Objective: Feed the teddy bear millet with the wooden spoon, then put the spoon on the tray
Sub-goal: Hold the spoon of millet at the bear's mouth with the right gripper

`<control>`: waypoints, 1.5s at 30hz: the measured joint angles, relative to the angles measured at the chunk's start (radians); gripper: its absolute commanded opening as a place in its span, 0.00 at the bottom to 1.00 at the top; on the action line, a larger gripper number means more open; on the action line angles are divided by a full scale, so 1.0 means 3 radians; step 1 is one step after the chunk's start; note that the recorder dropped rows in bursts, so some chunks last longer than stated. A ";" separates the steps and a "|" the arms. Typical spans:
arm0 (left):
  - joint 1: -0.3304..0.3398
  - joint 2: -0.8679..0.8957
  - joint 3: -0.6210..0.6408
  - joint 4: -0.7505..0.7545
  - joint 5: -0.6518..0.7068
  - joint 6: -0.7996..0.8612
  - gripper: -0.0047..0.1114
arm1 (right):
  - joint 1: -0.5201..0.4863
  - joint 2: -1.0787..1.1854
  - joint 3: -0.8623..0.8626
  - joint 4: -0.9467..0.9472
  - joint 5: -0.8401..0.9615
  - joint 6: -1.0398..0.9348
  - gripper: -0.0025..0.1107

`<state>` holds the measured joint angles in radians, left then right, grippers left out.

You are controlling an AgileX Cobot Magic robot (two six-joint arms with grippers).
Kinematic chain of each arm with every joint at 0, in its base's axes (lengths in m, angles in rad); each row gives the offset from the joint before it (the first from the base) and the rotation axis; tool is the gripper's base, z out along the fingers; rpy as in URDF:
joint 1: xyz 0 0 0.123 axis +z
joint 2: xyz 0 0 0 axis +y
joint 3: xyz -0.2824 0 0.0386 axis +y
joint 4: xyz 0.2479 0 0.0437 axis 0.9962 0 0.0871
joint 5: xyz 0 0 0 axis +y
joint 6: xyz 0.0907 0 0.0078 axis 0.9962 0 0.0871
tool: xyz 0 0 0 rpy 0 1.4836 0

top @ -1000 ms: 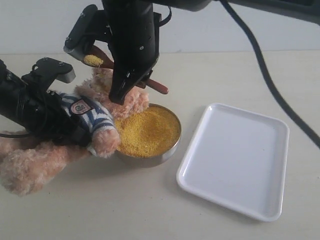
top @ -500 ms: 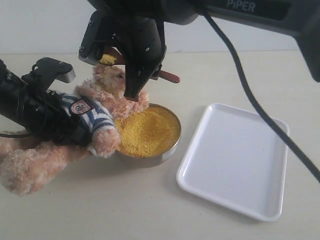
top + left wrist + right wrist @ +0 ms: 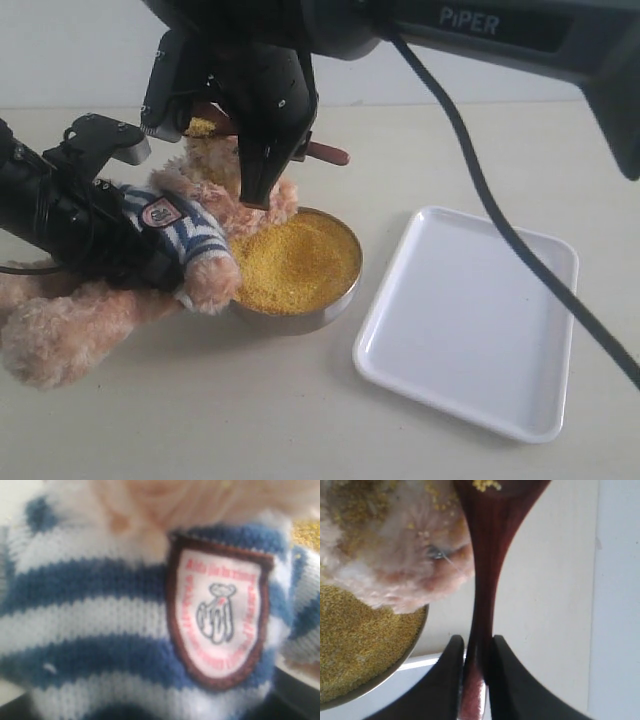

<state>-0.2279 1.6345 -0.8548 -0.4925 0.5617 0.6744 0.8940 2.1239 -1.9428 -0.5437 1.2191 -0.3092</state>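
The teddy bear [image 3: 190,235] lies on its back at the left, and its striped shirt and badge [image 3: 220,615] fill the left wrist view. My left gripper [image 3: 150,250] is clamped round its torso. My right gripper [image 3: 262,150] reaches across from the right and is shut on the handle of the wooden spoon [image 3: 325,153]. The spoon's bowl, loaded with millet [image 3: 200,125], hovers at the bear's head [image 3: 395,545], where loose grains stick to the fur. In the right wrist view the spoon [image 3: 487,555] runs up from between the fingers of my right gripper [image 3: 475,645].
A round steel bowl [image 3: 345,290] full of millet [image 3: 295,262] stands against the bear's arm, below the spoon. The white tray [image 3: 470,320] lies to the right of the bowl. The right arm's black cable [image 3: 500,230] hangs over the tray.
The right gripper has carried the spoon a little right, then back left, keeping its loaded bowl at the bear's head. The left arm and the bear have not moved.
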 measured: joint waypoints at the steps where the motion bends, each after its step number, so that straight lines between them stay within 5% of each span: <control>1: 0.0000 0.0000 0.0000 0.0000 -0.0007 0.0000 0.07 | 0.0002 0.0000 0.0000 -0.0025 0.0000 0.0000 0.02; 45: 0.0000 0.0000 0.0000 0.0000 -0.0155 0.0000 0.07 | 0.0185 0.0000 0.0000 -0.0846 0.0000 0.0010 0.02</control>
<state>-0.2279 1.6345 -0.8548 -0.4925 0.5153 0.6744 0.9496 2.1239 -1.9428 -0.7976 1.2191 -0.3063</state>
